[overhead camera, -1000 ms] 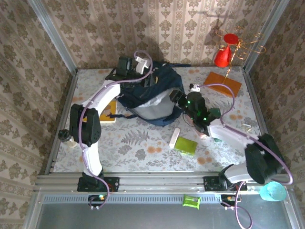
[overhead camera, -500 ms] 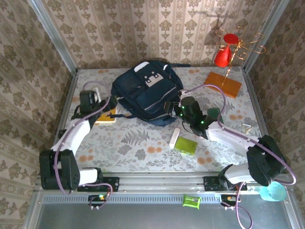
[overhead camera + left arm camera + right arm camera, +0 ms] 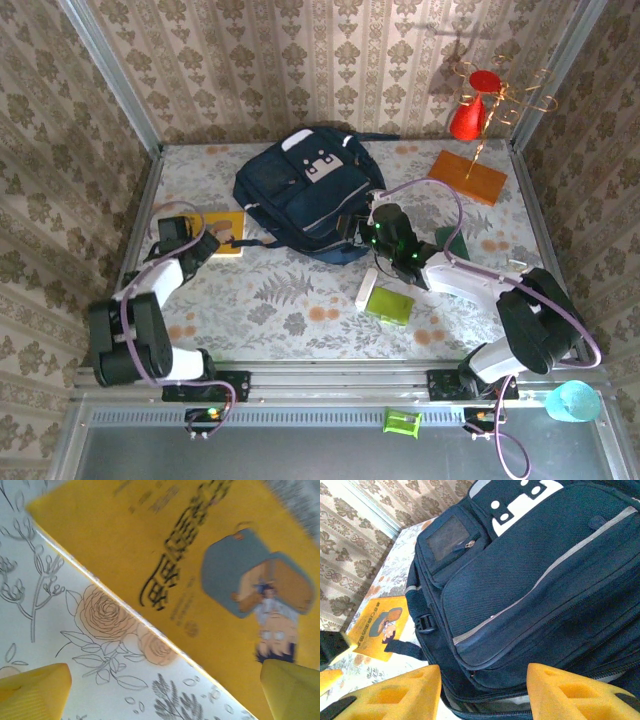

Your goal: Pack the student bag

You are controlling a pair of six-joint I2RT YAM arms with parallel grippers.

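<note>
Your student bag (image 3: 300, 195) lies flat with its front up, toward the back of the surface (image 3: 280, 300). To the bag's left lies a yellow book (image 3: 225, 232). Your left gripper (image 3: 162, 687) hovers close over that book's edge, jaws spread wide. Your right gripper (image 3: 482, 695) is at the bag's near right edge, jaws parted and facing its front. You can't tell whether it touches the fabric.
</note>
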